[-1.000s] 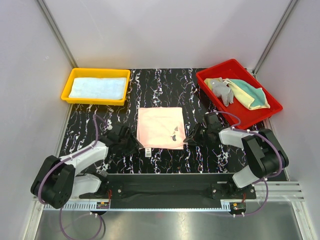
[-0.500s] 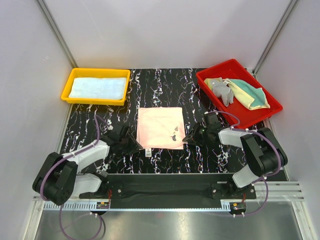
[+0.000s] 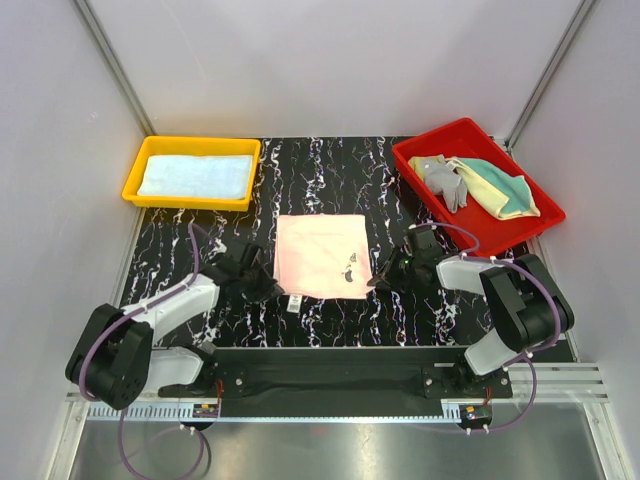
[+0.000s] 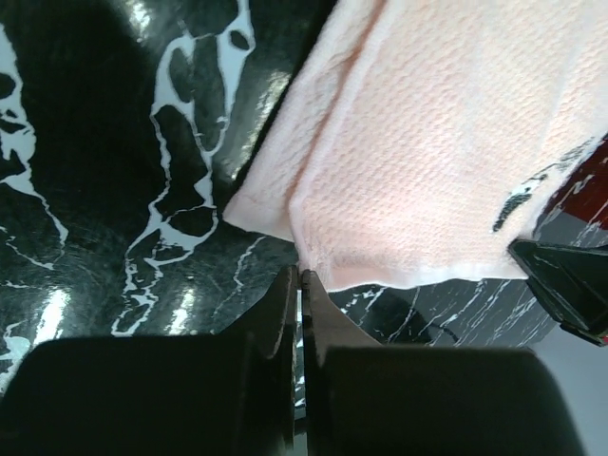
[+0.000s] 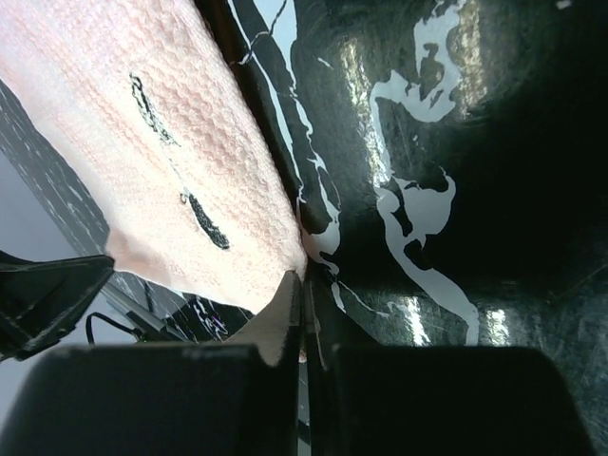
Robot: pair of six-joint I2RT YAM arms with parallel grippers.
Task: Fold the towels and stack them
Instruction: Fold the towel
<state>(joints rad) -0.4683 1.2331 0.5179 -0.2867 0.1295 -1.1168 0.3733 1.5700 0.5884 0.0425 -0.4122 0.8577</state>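
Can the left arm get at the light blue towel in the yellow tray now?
Probably not yet: the left gripper is shut on a near corner of the pink towel and must let go first. Nothing stands between it and the light blue towel.

Flat towel [image 3: 322, 255] mid table [image 3: 320, 180]; L tray [image 3: 195, 144] w/ folded towel [image 3: 195, 176] behind-left; R tray [image 3: 470, 138] w/ loose towels [image 3: 485, 188] behind-right.

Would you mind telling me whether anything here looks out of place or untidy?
Nothing looks spilled or damaged. The only untidy spot is the red tray, where the unfolded towels lie crumpled in a heap; the pink towel lies flat.
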